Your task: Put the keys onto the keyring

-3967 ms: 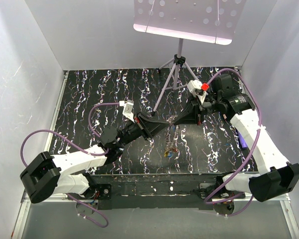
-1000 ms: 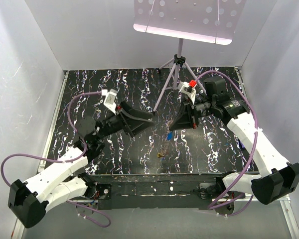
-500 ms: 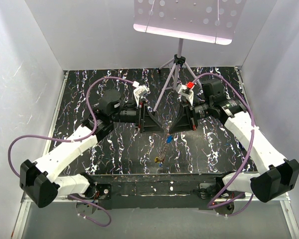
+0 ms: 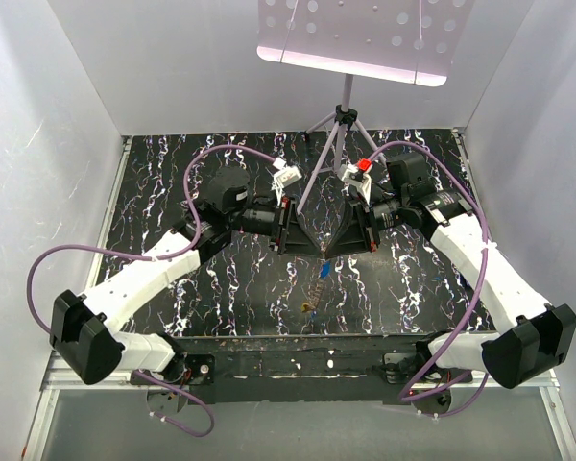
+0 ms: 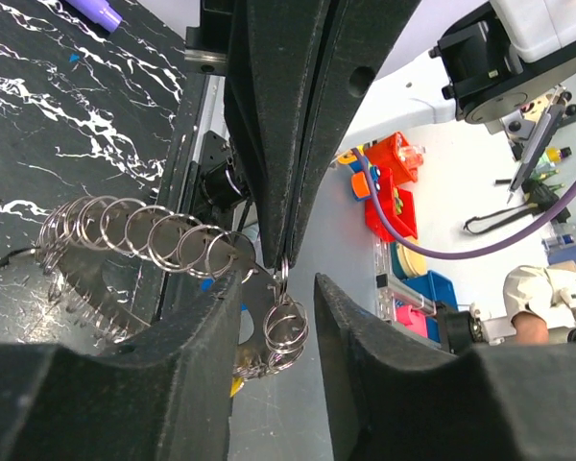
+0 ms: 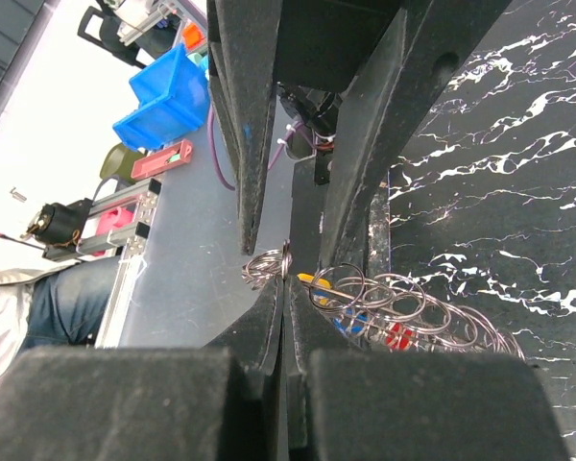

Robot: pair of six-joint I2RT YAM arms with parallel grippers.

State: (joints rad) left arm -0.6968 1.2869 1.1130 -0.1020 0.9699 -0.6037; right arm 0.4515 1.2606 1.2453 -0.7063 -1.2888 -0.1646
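Observation:
The keyring point(image 5: 86, 279) is a grey, jagged-edged metal piece carrying a chain of split rings point(image 5: 144, 233). It hangs in the air over the table's middle. My right gripper point(image 6: 286, 280) is shut on the small end ring point(image 6: 284, 257). Red point(image 6: 396, 336), blue point(image 6: 355, 322) and yellow point(image 6: 312, 280) keys hang among the rings. From above, a blue key point(image 4: 324, 272) and an orange one point(image 4: 307, 307) dangle below the grippers. My left gripper point(image 5: 278, 280) faces the right one tip to tip. It is open, its fingers on either side of a cluster of small rings point(image 5: 283, 331).
A tripod stand point(image 4: 338, 134) holding a perforated plate point(image 4: 355, 34) stands at the back centre, just behind the two grippers. White walls close in the black marbled table point(image 4: 173, 182) on three sides. A purple pen point(image 5: 96, 12) lies on the table.
My left arm has swung in from the left until its gripper meets the right one, and its jaws have widened. The right gripper has held the ring nearly still.

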